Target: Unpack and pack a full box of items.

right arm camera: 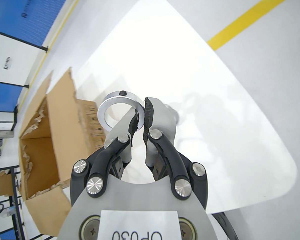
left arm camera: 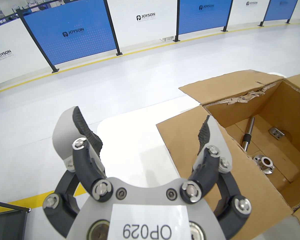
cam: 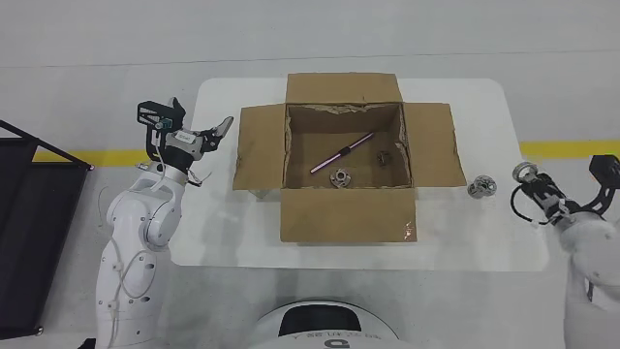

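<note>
Two printed labels (left arm camera: 146,223) — left gripper (left arm camera: 142,116) gapes empty, right gripper (right arm camera: 142,113) pinches metal ring (right arm camera: 102,113).

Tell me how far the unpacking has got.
Done: one metal fitting lies on the table, right of the box. In hand: the right gripper is shut on a metal ring. Left: a rod, a flanged hub and a small bracket lie in the box; the left gripper hangs open beside it.

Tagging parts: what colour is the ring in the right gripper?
Silver ring, clearest in the right wrist view.
</note>
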Robot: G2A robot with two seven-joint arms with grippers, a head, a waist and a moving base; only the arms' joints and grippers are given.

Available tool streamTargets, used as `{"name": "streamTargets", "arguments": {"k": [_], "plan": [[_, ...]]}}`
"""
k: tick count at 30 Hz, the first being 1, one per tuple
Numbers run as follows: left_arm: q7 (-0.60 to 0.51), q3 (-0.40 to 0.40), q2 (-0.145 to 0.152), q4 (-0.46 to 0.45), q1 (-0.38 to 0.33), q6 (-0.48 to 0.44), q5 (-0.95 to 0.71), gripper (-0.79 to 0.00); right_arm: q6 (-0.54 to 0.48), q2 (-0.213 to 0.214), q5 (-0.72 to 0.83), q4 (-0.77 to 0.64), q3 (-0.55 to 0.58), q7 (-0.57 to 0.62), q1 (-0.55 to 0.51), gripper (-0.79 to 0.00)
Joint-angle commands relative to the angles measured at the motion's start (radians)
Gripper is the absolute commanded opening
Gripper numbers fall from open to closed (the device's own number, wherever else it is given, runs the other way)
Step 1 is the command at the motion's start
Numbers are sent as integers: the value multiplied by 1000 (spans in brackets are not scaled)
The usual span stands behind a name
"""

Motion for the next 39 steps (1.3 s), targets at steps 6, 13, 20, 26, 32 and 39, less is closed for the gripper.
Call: {"name": "streamTargets", "arguments": {"k": [6, 13, 20, 26, 32, 39], "plan": [[0, 0, 0, 0, 0, 0, 0, 0, -69, 23, -236, 89, -44, 127, 1, -785], [0, 0, 0, 0, 0, 0, 0, 0, -96, 35, -463, 136, -158, 188, 38, -785], [0, 0, 0, 0, 0, 0, 0, 0, -65, 34, -522, 162, -234, 211, 86, -785], [0, 0, 0, 0, 0, 0, 0, 0, -55, 35, -555, 199, -258, 224, 119, -622], [0, 0, 0, 0, 0, 0, 0, 0, -36, 35, -579, 219, -273, 233, 153, -480], [0, 0, 0, 0, 0, 0, 0, 0, -44, 33, -552, 193, -259, 223, 146, -92]]}}
